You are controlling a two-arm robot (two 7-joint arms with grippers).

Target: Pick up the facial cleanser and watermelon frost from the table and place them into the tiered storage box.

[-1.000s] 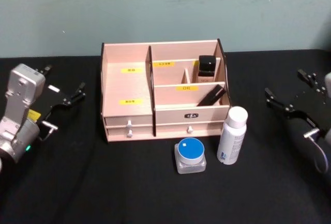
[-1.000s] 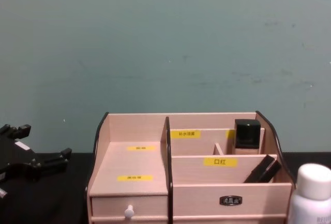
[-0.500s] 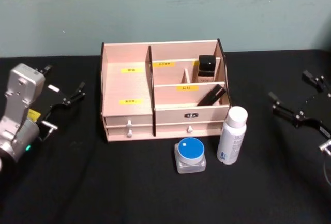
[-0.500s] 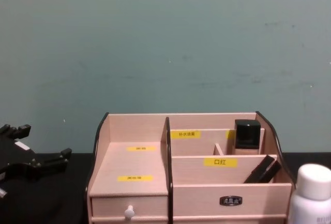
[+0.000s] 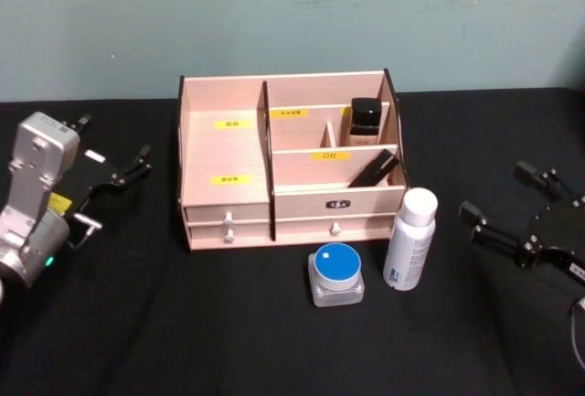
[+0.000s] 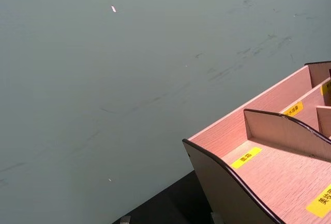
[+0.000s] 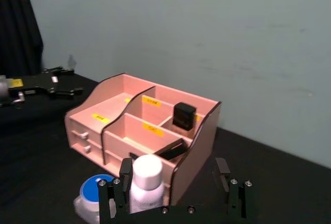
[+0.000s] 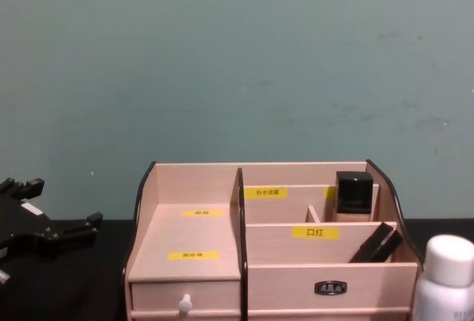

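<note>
**Both items stand on the desk, and the tall bottle is the one that may fall.**

In the head view the right gripper (image 5: 494, 192) hangs at the right edge of the frame, its jaws released and empty, near the white bottle (image 5: 410, 240) but apart from it. The left gripper (image 5: 116, 138) rests at the left edge, jaws also released. The white bottle stands upright just beside the front right corner of the tiered storage box (image 5: 206, 154). The blue-lidded jar (image 5: 336, 274) sits close to it, at lower centre. I cannot tell which of the two is the cleanser. In my judgement, a jaw passing between bottle and box could strike the wood, or push the narrow bottle over onto the jar. The right compartments already hold a black bottle (image 5: 366, 117) and a dark stick (image 5: 373, 170), so there is little room for placing.
</note>
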